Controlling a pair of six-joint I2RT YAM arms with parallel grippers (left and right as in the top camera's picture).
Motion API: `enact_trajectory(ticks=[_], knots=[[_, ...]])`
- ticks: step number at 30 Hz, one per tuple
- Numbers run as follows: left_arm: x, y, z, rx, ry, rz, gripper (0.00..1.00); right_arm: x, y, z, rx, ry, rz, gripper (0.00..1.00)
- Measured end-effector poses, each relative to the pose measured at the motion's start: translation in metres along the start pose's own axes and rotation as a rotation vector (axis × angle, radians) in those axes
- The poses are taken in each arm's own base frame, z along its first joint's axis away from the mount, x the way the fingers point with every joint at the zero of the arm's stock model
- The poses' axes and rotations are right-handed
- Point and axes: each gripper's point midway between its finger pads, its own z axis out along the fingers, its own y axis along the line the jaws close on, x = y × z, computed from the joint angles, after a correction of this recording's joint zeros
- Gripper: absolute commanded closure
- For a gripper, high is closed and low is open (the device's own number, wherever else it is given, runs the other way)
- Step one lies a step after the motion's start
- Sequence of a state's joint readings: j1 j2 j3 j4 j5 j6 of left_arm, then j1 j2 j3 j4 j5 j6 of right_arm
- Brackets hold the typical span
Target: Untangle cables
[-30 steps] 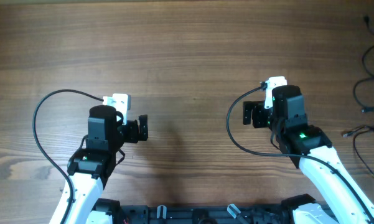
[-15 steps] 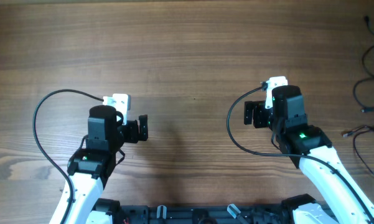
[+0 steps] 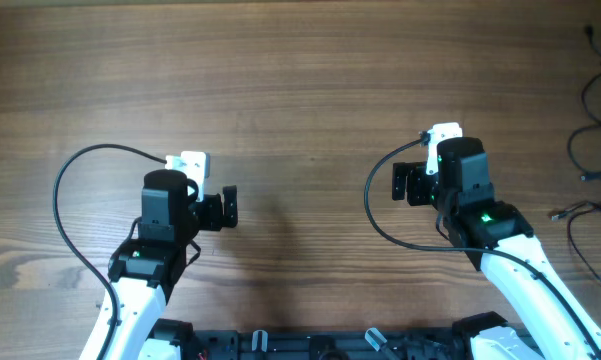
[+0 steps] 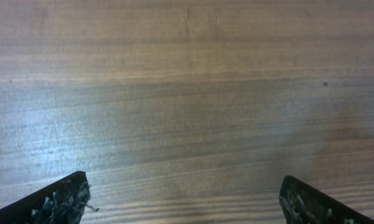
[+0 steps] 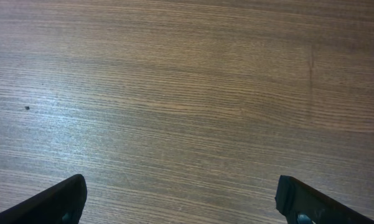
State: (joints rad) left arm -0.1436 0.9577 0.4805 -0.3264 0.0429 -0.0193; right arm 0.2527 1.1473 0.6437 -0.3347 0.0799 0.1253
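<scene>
So the thin black cables [image 3: 583, 208] lie in loose loops at the far right edge of the brown wooden desk [image 3: 300, 80] — close beside the right arm. The left gripper [image 3: 231, 206] and right gripper [image 3: 402, 183] hover over bare wood, fingers [image 4: 62, 199] spread wide on each.

Nothing here can be read. No word, number, label or brand shows on the table [image 3: 300, 80], on the cables [image 3: 570, 148], or on either arm. The white blocks on the wrists are blank from above. The closest thing to a sign is a small green light on the left arm [image 3: 135, 254] and another on the right arm [image 3: 486, 215]. Both wrist views show only bare wood grain between dark finger ends, with no marking on it.
</scene>
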Motion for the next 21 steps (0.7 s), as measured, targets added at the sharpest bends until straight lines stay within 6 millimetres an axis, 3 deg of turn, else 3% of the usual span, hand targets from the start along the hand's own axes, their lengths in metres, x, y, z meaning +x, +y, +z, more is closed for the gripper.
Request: enact_trajectory(ticks=[8, 14, 21], knots=[[-0.001, 0.0, -0.003, 0.0, -0.007, 0.0, 0.0, 0.0, 0.0, 0.0, 0.0, 0.0, 0.0, 0.0], [-0.034, 0.004, -0.039, -0.032, -0.201, 0.004, 0.0, 0.0, 0.0, 0.0, 0.0, 0.0, 0.0, 0.0], [-0.036, 0.01, -0.066, -0.049, -0.351, -0.008, 0.0, 0.0, 0.0, 0.0, 0.0, -0.001, 0.0, 0.01]])
